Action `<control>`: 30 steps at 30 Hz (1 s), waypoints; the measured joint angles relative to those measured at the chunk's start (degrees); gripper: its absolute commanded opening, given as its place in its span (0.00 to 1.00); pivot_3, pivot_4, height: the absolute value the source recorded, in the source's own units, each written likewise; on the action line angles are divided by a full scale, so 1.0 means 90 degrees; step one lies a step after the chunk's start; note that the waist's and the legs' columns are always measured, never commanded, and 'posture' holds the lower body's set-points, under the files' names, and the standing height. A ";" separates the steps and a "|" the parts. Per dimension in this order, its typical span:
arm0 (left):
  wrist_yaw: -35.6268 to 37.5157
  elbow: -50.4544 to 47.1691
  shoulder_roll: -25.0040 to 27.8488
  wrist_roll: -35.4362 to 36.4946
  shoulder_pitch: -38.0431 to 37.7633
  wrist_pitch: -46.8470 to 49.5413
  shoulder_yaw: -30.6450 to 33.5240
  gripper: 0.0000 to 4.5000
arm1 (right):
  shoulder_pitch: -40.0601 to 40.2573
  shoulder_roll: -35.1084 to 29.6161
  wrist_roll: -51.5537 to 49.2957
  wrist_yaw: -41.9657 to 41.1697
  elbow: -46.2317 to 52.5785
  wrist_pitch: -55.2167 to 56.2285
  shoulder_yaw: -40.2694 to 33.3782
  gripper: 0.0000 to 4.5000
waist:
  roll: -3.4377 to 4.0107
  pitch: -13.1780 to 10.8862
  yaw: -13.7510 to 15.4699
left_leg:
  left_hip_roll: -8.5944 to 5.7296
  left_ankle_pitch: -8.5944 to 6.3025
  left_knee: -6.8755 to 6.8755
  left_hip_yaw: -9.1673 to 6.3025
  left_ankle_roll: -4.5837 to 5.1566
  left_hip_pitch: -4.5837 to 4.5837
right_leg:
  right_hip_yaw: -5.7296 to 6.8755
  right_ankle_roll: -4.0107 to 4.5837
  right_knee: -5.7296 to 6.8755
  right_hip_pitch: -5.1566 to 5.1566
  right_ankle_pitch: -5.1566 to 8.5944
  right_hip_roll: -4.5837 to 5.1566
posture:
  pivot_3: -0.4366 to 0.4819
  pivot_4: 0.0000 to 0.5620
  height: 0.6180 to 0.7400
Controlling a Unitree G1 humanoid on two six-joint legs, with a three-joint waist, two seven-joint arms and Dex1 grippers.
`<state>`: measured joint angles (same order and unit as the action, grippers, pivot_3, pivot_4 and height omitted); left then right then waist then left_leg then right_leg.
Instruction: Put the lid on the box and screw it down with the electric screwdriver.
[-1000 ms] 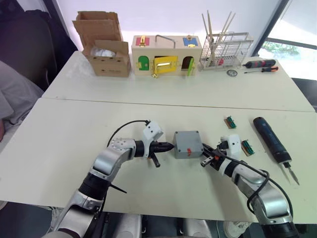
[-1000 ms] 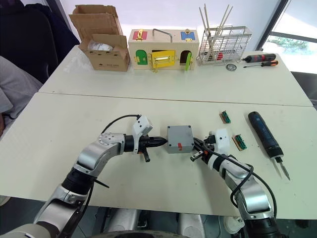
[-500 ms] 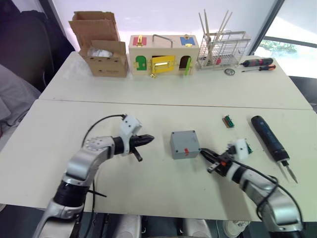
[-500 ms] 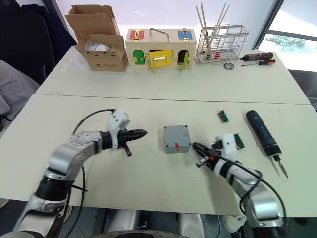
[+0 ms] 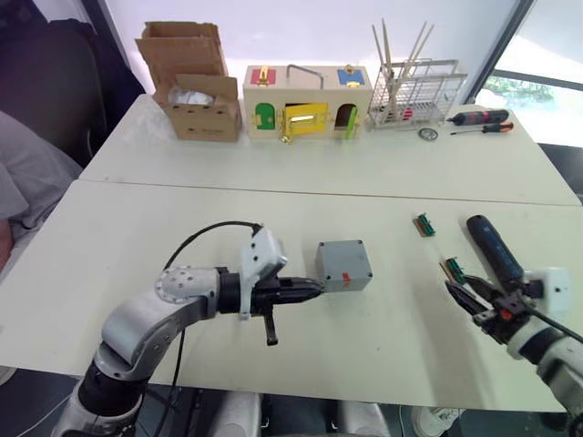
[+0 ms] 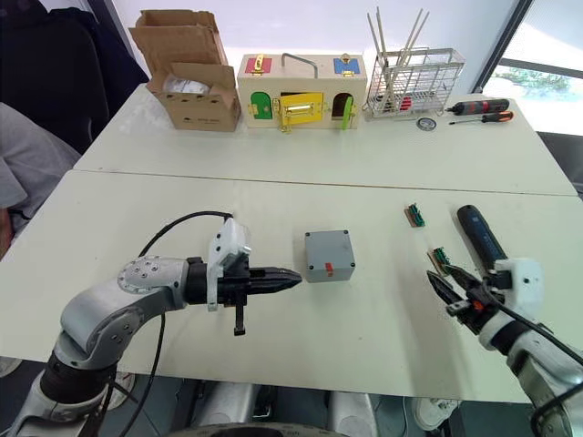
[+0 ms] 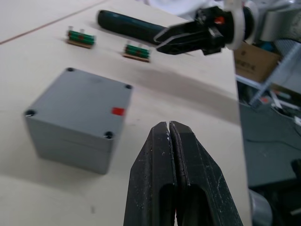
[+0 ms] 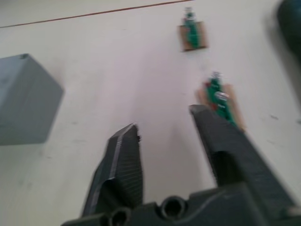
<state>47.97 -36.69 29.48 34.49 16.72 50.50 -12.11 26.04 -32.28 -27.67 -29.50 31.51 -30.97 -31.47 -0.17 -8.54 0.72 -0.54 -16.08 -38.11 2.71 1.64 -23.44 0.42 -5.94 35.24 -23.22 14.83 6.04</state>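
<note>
Where two cream tabletops (image 5: pixel 118 264) meet along a seam, the far one carries a row of things at its back edge: a cardboard carton (image 5: pixel 191 86) toward the far left corner, a wooden box with coloured doors (image 5: pixel 305 102) at the middle, a wire rack (image 5: pixel 414 91) holding pale sticks, and two slim hand screwdrivers (image 5: pixel 478 121) toward the far right corner, with bright windows behind. The only marking on the box is a small red label (image 5: pixel 345 277), too small to read. The box sits near the middle of the near tabletop with the lid (image 7: pixel 84 92) lying on top of it, corner holes showing. The left gripper (image 5: pixel 314 290), its two black fingers pressed together and holding nothing, points at the box from its left, the tips just beside its near-left wall; whether they touch cannot be told. The right gripper (image 5: pixel 462 299), jaws spread apart and empty, hovers near the right edge, well apart from the box, just beside a small green component (image 8: pixel 218 96) and close to the electric screwdriver (image 5: pixel 492 250), which lies on the tabletop. A second green component (image 5: pixel 424 224) lies farther back.
</note>
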 measured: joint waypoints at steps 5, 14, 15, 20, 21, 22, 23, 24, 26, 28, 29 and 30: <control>0.0243 0.0061 0.0128 0.0008 0.0182 -0.0157 -0.0272 0.00 | -0.0262 0.0017 -0.0064 0.0047 -0.0193 -0.0050 -0.0083 0.99 | 0.0005 -0.0003 -0.0049 | 0.0005 0.0002 -0.0001 0.0004 0.0001 0.0006 | -0.0005 0.0004 0.0002 -0.0001 -0.0002 -0.0014 | 0.48 0.27 0.92; 0.0336 0.0609 0.0259 -0.0065 0.0448 -0.0398 -0.0274 0.00 | -0.1449 -0.0092 -0.0048 -0.0048 -0.1156 -0.0186 0.0434 0.76 | 0.0004 -0.0012 0.0008 | 0.0005 0.0003 -0.0011 0.0004 0.0002 0.0001 | -0.0003 0.0005 0.0001 0.0001 -0.0003 -0.0019 | 0.48 0.27 0.92; 0.0327 0.0622 0.0261 -0.0083 0.0448 -0.0415 -0.0275 0.00 | -0.1519 -0.0113 0.0009 -0.0055 -0.1271 -0.0146 0.0480 0.68 | 0.0004 -0.0012 0.0013 | 0.0005 0.0003 -0.0010 0.0004 0.0002 0.0000 | -0.0002 0.0005 0.0001 0.0001 -0.0003 -0.0019 | 0.48 0.27 0.92; 0.0165 0.0618 0.0251 -0.0093 0.0441 -0.0409 -0.0273 0.00 | -0.1728 -0.0162 0.0173 -0.0079 -0.1675 -0.0086 0.0569 0.43 | 0.0005 -0.0013 0.0000 | 0.0006 0.0002 -0.0007 0.0003 0.0005 -0.0001 | -0.0001 0.0003 0.0001 0.0000 -0.0003 -0.0020 | 0.48 0.27 0.92; 0.0132 0.0606 0.0253 -0.0084 0.0420 -0.0404 -0.0270 0.00 | -0.1788 -0.0161 0.0186 -0.0075 -0.1747 -0.0083 0.0601 0.43 | 0.0005 -0.0013 -0.0003 | 0.0006 0.0002 -0.0008 0.0004 0.0005 0.0000 | -0.0001 0.0003 0.0002 0.0000 -0.0003 -0.0020 | 0.48 0.27 0.92; 0.0096 0.0583 0.0254 -0.0078 0.0398 -0.0396 -0.0269 0.00 | -0.1804 -0.0161 0.0192 -0.0074 -0.1787 -0.0083 0.0614 0.43 | 0.0006 -0.0013 -0.0004 | 0.0006 0.0002 -0.0008 0.0004 0.0004 0.0000 | -0.0002 0.0003 0.0003 0.0000 -0.0003 -0.0020 | 0.48 0.27 0.92; 0.0060 0.0557 0.0258 -0.0069 0.0375 -0.0393 -0.0269 0.00 | -0.1804 -0.0161 0.0197 -0.0078 -0.1802 -0.0081 0.0626 0.43 | 0.0006 -0.0013 -0.0002 | 0.0006 0.0002 -0.0008 0.0003 0.0004 0.0001 | -0.0001 0.0003 0.0003 0.0000 -0.0003 -0.0021 | 0.48 0.27 0.92; 0.0037 0.0553 0.0259 -0.0059 0.0357 -0.0388 -0.0269 0.00 | -0.1803 -0.0161 0.0206 -0.0086 -0.1813 -0.0073 0.0636 0.43 | 0.0006 -0.0013 -0.0002 | 0.0006 0.0003 -0.0008 0.0003 0.0004 0.0002 | -0.0002 0.0003 0.0006 0.0001 -0.0003 -0.0021 | 0.48 0.27 0.92; 0.0007 0.0548 0.0264 -0.0041 0.0354 -0.0384 -0.0269 0.00 | -0.1799 -0.0161 0.0230 -0.0107 -0.1852 -0.0065 0.0639 0.43 | 0.0006 -0.0013 -0.0002 | 0.0006 0.0003 -0.0009 0.0003 0.0003 0.0002 | -0.0001 0.0003 0.0008 0.0001 -0.0003 -0.0022 | 0.48 0.27 0.92; -0.0038 0.0525 0.0266 -0.0024 0.0354 -0.0384 -0.0269 0.00 | -0.1792 -0.0161 0.0242 -0.0124 -0.1895 -0.0057 0.0638 0.43 | 0.0006 -0.0013 0.0001 | 0.0006 0.0003 -0.0009 0.0003 0.0003 0.0002 | -0.0002 0.0003 0.0008 0.0001 -0.0003 -0.0022 | 0.48 0.27 0.92; -0.0057 0.0516 0.0267 -0.0024 0.0354 -0.0384 -0.0269 0.00 | -0.1782 -0.0161 0.0248 -0.0127 -0.1908 -0.0054 0.0638 0.43 | 0.0006 -0.0013 0.0002 | 0.0006 0.0003 -0.0009 0.0003 0.0003 0.0002 | -0.0002 0.0003 0.0008 0.0001 -0.0003 -0.0022 | 0.48 0.27 0.92; -0.0075 0.0513 0.0267 -0.0024 0.0355 -0.0384 -0.0270 0.00 | -0.1771 -0.0161 0.0254 -0.0127 -0.1912 -0.0052 0.0638 0.43 | 0.0006 -0.0013 0.0001 | 0.0006 0.0003 -0.0009 0.0004 0.0003 0.0002 | -0.0002 0.0003 0.0007 0.0001 -0.0003 -0.0022 | 0.48 0.27 0.92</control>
<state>47.30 -32.07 31.88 34.28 19.91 47.05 -14.54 10.10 -33.73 -25.38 -30.64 14.31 -31.44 -25.73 -0.11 -8.66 0.73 -0.48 -16.06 -38.19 2.74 1.67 -23.42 0.40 -5.91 35.30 -23.21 14.80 5.84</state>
